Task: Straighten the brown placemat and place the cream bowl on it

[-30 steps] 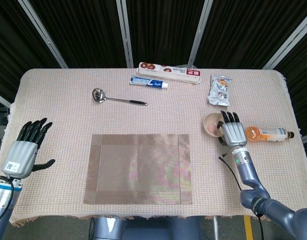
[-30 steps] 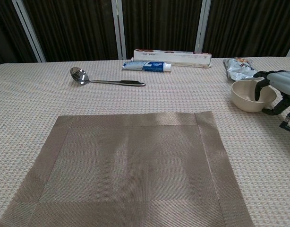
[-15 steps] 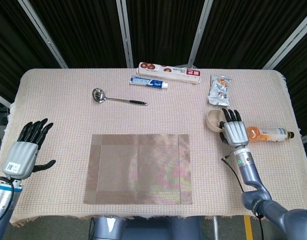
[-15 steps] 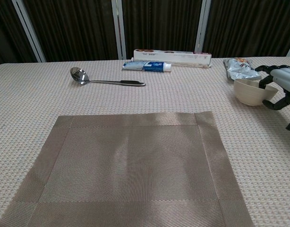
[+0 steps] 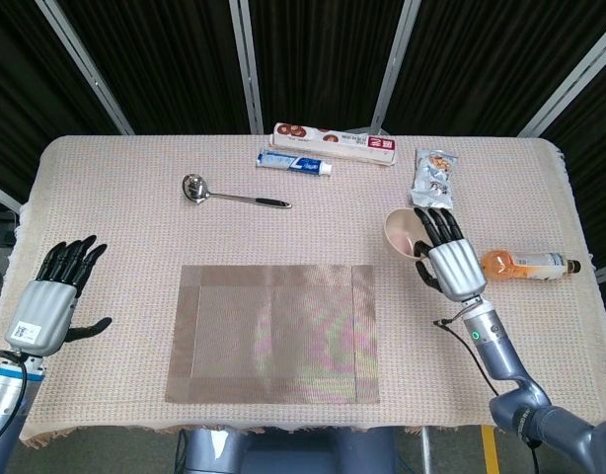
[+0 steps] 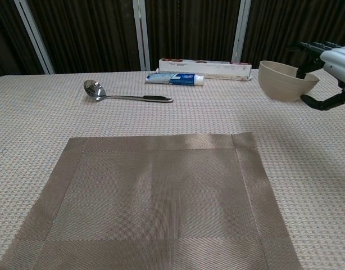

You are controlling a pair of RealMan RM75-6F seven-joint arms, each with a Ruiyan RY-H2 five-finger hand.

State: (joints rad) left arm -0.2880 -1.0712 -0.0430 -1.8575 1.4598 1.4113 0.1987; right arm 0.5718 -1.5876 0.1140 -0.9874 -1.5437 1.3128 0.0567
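The brown placemat lies square on the front middle of the table. My right hand grips the cream bowl by its rim and holds it in the air, right of the placemat's far right corner. In the chest view the bowl hangs clear above the tablecloth. Over the table's left edge my left hand hovers with fingers spread and holds nothing; only the head view shows it.
A metal ladle lies behind the mat. A toothpaste tube and a long box sit at the back. A snack packet and an orange drink bottle lie at the right.
My right hand has lifted the cream bowl off the table and carried it up and leftward, toward the placemat. The left hand has stayed in place.
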